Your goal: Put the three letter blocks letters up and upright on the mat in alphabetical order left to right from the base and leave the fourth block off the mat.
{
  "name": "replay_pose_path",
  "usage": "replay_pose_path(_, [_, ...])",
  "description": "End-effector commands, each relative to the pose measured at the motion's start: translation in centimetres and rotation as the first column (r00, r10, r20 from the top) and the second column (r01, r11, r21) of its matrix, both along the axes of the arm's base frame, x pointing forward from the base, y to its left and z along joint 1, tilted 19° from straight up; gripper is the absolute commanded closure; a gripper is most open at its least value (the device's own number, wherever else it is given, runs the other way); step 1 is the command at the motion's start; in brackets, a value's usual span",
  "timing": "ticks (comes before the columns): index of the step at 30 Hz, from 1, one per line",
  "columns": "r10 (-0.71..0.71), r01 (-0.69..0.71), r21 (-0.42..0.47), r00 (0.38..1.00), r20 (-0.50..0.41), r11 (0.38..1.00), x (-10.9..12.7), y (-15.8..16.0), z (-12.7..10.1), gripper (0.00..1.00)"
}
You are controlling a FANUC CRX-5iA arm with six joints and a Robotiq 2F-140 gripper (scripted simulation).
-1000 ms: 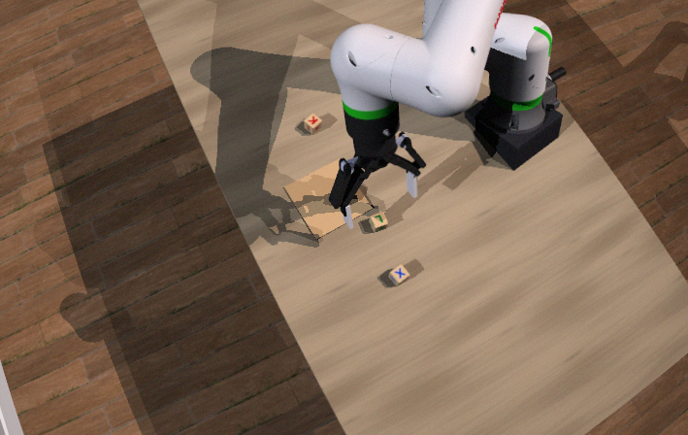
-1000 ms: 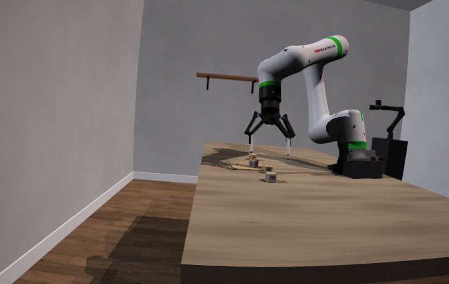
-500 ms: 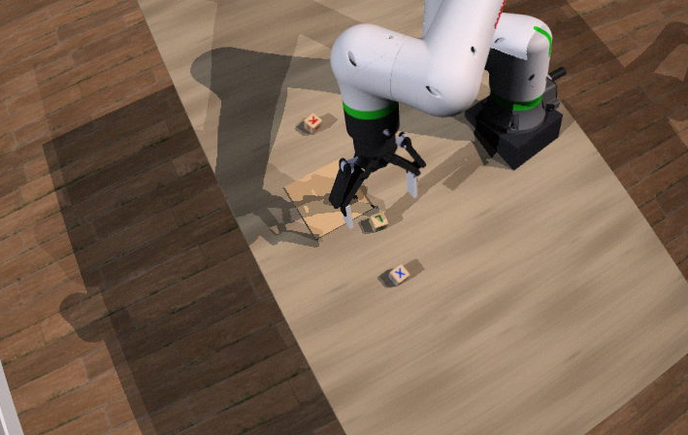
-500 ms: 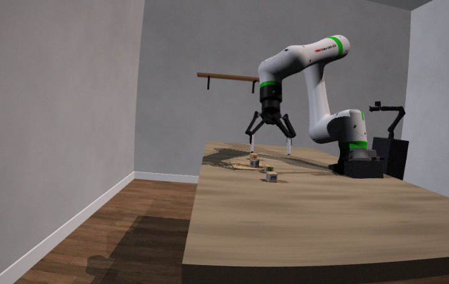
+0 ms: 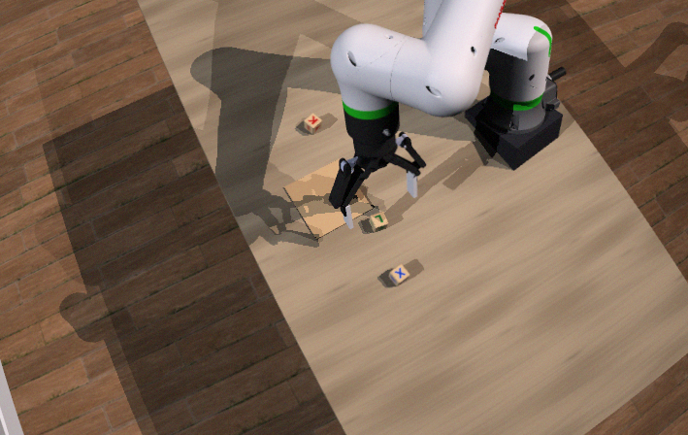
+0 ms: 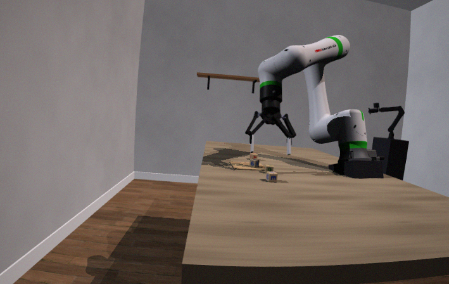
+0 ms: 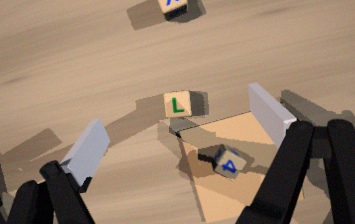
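The table (image 5: pixel 551 270) (image 6: pixel 325 219) (image 7: pixel 53 60) is the biggest thing, and the white arm (image 5: pixel 416 70) (image 6: pixel 282 63) reaches out over it. The gripper (image 5: pixel 380 209) (image 6: pixel 270 153) (image 7: pixel 174 114) points down, its two fingers wide apart with nothing between them, above the blocks. The tan mat (image 5: pixel 324 218) (image 6: pixel 243 168) (image 7: pixel 218 205) lies flat below, toward 5 o'clock from the gripper in the wrist view.

The green L block (image 5: pixel 378 220) (image 6: pixel 269 168) (image 7: pixel 178 104) sits on the table, just off a corner of the mat. In the wrist view it is right in the middle of the gap, with one finger near 9 o'clock and one near 3. It is a cube, so it has no long side. If this block is next, the gripper mostly needs to go straight down and match the block's flat sides.

The block with a blue 4 (image 6: pixel 254 163) (image 7: pixel 229 161) is on the mat, about 5 o'clock from the L. It has a number, so it should come off. The blue X block (image 5: pixel 399 274) (image 6: pixel 271 177) (image 7: pixel 173 7) lies off the mat at 12 o'clock. The red-letter block (image 5: pixel 312 122) (image 6: pixel 253 156) is off it too, at 11 o'clock from the gripper in the top view.
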State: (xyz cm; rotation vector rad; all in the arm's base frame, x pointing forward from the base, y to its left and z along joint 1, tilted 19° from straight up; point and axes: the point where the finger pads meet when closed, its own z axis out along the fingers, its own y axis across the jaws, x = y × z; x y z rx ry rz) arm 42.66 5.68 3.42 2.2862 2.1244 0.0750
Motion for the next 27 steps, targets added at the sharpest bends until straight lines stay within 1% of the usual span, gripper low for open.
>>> replay_pose_path(1, [0.0,0.0,0.0,1.0,0.0,1.0,0.0,0.0,0.0,0.0])
replay_pose_path(8, [0.0,0.0,0.0,1.0,0.0,1.0,0.0,0.0,0.0,0.0])
replay_pose_path(10, [0.0,0.0,0.0,1.0,0.0,1.0,0.4,-0.6,0.3,0.0])
replay_pose_path(11, [0.0,0.0,0.0,1.0,0.0,1.0,0.9,-1.6,0.7,0.0])
replay_pose_path(14, [0.0,0.0,0.0,1.0,0.0,1.0,3.1,-6.3,2.6,0.0])
replay_pose_path(16, [0.0,0.0,0.0,1.0,0.0,1.0,3.6,-7.9,3.2,0.0])
replay_pose_path(27, [0.0,0.0,0.0,1.0,0.0,1.0,3.7,-8.2,3.3,0.0])
